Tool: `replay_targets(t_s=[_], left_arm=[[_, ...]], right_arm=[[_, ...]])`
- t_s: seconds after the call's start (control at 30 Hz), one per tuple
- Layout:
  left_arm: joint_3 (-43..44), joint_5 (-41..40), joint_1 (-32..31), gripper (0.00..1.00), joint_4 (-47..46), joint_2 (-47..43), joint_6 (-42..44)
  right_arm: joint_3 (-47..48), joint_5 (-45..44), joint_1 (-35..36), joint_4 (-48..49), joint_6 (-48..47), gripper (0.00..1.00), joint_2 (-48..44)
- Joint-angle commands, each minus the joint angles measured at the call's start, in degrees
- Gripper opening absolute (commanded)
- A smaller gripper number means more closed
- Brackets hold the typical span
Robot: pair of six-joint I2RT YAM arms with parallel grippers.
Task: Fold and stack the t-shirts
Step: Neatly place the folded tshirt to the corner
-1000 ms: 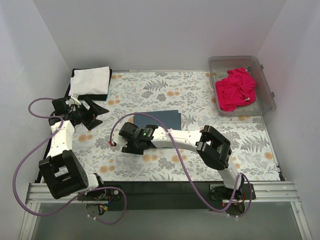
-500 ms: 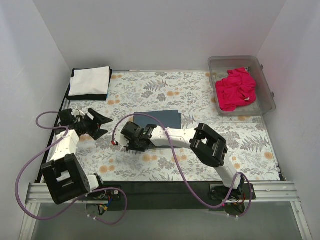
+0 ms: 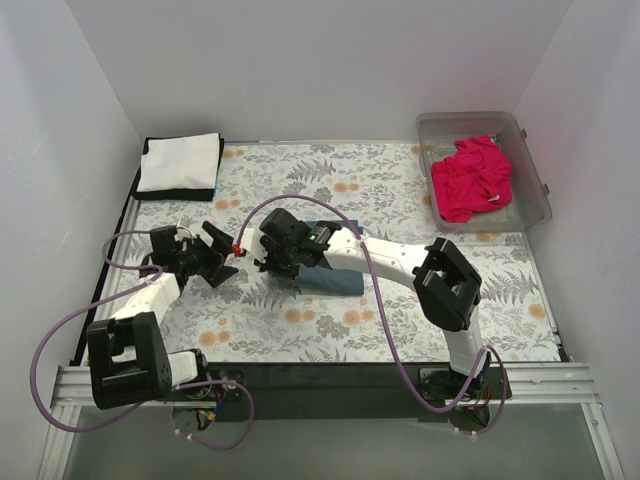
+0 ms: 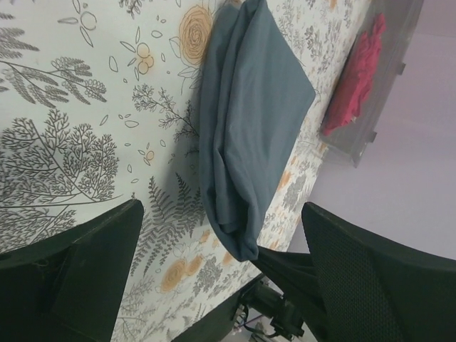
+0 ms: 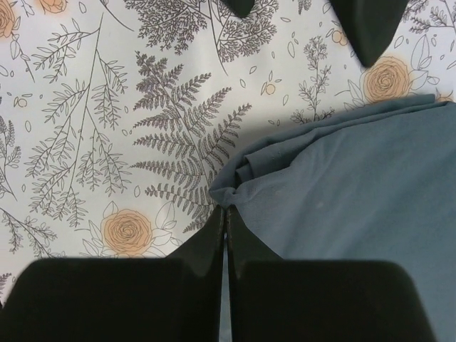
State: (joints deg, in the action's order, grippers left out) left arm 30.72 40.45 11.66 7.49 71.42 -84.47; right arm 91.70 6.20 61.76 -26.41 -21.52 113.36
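Observation:
The dark slate-blue t-shirt [image 3: 338, 280] [image 4: 249, 107] [image 5: 356, 192] lies folded mid-cloth. My right gripper [image 3: 265, 259] [image 5: 226, 210] is shut on its bunched near-left corner; the left wrist view shows the black fingers [image 4: 285, 265] pinching that corner. Just left of it my left gripper [image 3: 222, 253] [image 4: 221, 210] is open, facing the shirt's edge and holding nothing. The white t-shirt [image 3: 180, 160] lies folded on the black one [image 3: 175, 192] at the far left corner. In the clear bin [image 3: 532, 160] sits the crumpled magenta-pink t-shirt [image 3: 470, 178] [image 4: 360, 64].
The floral cloth [image 3: 400, 190] covers the table. White walls close in the left, far and right sides. The bin stands at the far right. Purple cables loop beside the left arm [image 3: 60, 330] and over the right arm [image 3: 375, 330].
My right gripper shut on the blue shirt's corner and moved away from me, shifting the shirt. The left arm swung in from the left edge toward the shirt, its jaws wider.

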Motion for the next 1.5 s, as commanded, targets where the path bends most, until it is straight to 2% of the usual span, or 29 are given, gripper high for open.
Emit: replay_targets(t_s=[0.0,0.13,0.27,0.5,0.67,0.77,0.93,1.03,1.1,1.13,1.37,1.47], left_arm=[[-3.1,-7.8,-4.5,0.94,-7.7,-1.4,-6.6],[-6.5,-11.8,-8.8,0.95,-14.2,-0.8,-11.1],[-7.2,-14.3,-10.9,0.96,-15.9,2.0,-13.0],[-8.0,-18.4,-18.2,0.97,-19.8,6.4,-16.8],[-6.9,-20.3,-20.4,0.97,-23.6,11.0,-18.6],[-5.1,-21.0,-21.8,0.97,-23.6,14.3,-18.6],[1.3,-26.6,-22.9,0.97,-16.0,18.3,-15.9],[3.0,-26.1,-22.9,0.89,-16.2,19.9,-15.9],[3.2,-25.3,-23.0,0.78,-17.8,21.6,-16.5],[3.2,-25.1,-23.1,0.75,-18.3,21.8,-16.9],[4.4,-24.2,-23.3,0.70,-18.9,23.2,-17.0],[3.9,-23.7,-23.3,0.63,-20.0,23.1,-17.1]], right_arm=[[2.1,1.5,-0.1,1.0,1.3,0.01,-0.5],[3.5,1.7,-0.6,1.0,2.2,0.01,0.2],[3.9,2.3,-0.6,0.9,2.7,0.01,0.7],[4.5,3.8,-0.6,0.9,4.0,0.01,1.7],[5.2,3.9,-0.6,0.8,4.4,0.01,2.3],[6.1,3.2,-0.7,0.8,4.8,0.01,2.5],[8.5,1.4,-0.9,0.9,7.3,0.01,2.8],[8.7,0.9,-0.9,1.0,8.4,0.01,2.8],[8.8,1.2,-0.9,1.1,8.7,0.01,2.8],[8.8,1.2,-0.9,1.1,8.7,0.01,2.8],[7.9,1.5,-0.9,1.1,8.9,0.01,2.9],[8.1,1.6,-0.9,1.1,9.0,0.01,3.1]])
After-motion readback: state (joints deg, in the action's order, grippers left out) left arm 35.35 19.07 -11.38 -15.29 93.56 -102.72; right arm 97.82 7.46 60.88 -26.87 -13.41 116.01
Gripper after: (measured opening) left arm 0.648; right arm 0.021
